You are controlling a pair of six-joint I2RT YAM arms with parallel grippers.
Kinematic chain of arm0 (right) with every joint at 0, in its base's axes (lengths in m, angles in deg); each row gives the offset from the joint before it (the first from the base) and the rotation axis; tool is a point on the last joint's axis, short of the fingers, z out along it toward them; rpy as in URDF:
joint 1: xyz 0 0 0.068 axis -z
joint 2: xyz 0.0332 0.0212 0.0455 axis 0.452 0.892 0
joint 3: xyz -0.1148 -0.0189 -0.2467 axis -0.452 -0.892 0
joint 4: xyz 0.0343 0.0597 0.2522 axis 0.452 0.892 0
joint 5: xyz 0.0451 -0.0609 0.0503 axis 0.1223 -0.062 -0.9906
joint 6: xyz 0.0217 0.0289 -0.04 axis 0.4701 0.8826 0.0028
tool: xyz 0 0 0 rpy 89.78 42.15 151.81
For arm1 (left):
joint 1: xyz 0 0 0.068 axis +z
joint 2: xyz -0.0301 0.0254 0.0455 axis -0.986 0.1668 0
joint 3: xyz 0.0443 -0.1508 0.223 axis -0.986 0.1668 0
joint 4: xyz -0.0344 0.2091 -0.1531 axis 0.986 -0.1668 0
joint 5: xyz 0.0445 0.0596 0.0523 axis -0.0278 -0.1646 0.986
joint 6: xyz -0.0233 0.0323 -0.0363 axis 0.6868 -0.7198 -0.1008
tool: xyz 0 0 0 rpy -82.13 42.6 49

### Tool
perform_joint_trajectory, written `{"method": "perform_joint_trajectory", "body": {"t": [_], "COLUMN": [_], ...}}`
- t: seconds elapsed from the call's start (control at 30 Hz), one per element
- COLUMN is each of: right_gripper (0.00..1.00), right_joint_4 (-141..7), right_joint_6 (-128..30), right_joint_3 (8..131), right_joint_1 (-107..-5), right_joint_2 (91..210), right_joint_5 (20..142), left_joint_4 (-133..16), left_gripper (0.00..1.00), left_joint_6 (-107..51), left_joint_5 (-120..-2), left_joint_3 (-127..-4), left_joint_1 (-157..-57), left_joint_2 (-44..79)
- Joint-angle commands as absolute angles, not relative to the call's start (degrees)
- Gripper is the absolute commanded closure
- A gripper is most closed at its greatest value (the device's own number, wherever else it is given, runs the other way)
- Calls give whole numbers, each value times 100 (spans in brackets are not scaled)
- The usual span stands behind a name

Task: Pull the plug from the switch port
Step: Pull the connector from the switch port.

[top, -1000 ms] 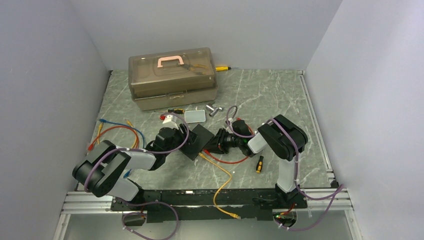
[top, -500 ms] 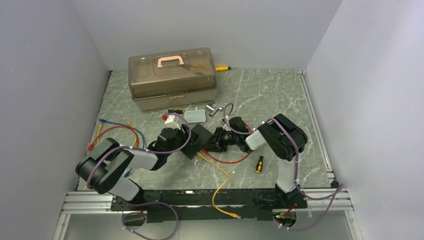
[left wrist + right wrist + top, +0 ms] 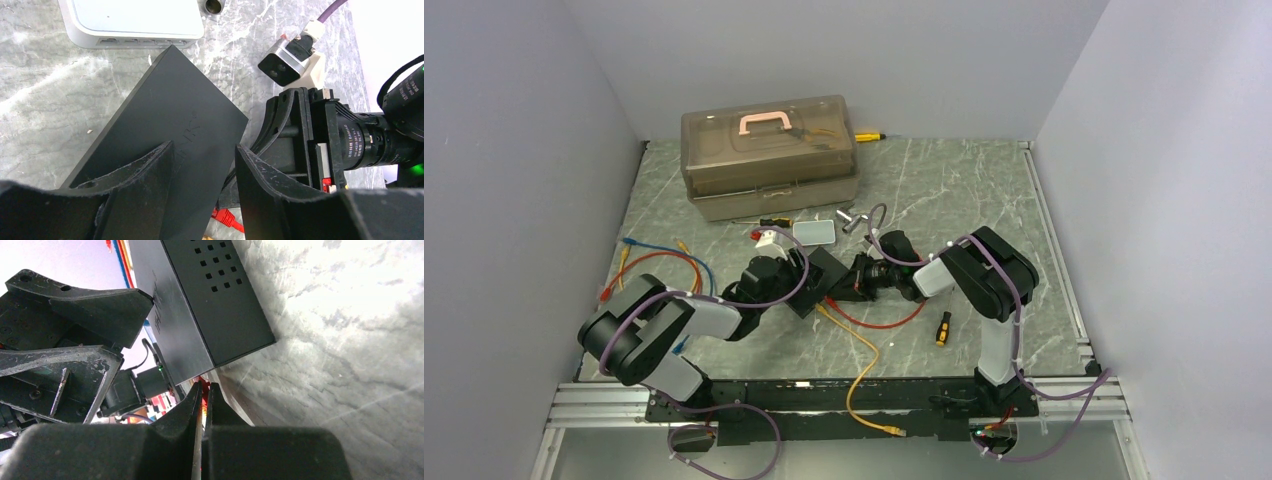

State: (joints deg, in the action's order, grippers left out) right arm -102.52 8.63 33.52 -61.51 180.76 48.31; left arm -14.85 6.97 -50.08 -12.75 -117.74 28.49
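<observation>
Right pincer (image 3: 204,390): clenched on red plug (image 3: 201,382) at socket edge of switch (image 3: 200,305). Left pincer (image 3: 204,147): part open over the switch, which sits tilted on the surface. Handling: draw plug straight out from the switch, in line with its socket; brace the switch against the tug.

Grey-green marbled table (image 3: 964,190). Far left: translucent brown toolbox (image 3: 769,160), yellow screwdriver (image 3: 869,136) beside it. Centre: white network box, metal sockets (image 3: 849,218) just beside, black switch (image 3: 824,272) nearer. Red cable (image 3: 884,323) and yellow cable (image 3: 864,370) toward front. Cable bundle (image 3: 659,262) left. Black-yellow screwdriver (image 3: 943,327) right.

black arms (image 3: 989,275), white links, purple cables (image 3: 332,8)
</observation>
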Motion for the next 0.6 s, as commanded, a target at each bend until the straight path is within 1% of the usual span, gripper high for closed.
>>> {"method": "perform_joint_trajectory", "body": {"t": [0.0,0.2,0.3,0.43,0.57], "right_gripper": [100,100,100,100,100], "right_joint_4": [-10114,-10195,-10170,-9991,-9506], "right_joint_6": [711,660,588,388,-78], "right_joint_3": [3392,3397,3393,3425,3487], "right_joint_1": [-6203,-6227,-6238,-6238,-6251], "right_joint_2": [18220,18229,18189,18085,17848], "right_joint_5": [5076,4963,4967,4999,5114], "left_joint_4": [-2403,-2642,-3044,-3930,-4892], "left_gripper": [44,43,36,27,20], "left_joint_6": [688,623,525,323,146], "left_joint_5": [-5001,-4906,-4763,-4405,-4038], "left_joint_3": [-1088,-1090,-1123,-1238,-1338], "left_joint_1": [-11836,-11836,-11843,-11875,-11890], "left_joint_2": [3090,2625,2063,958,178]}}
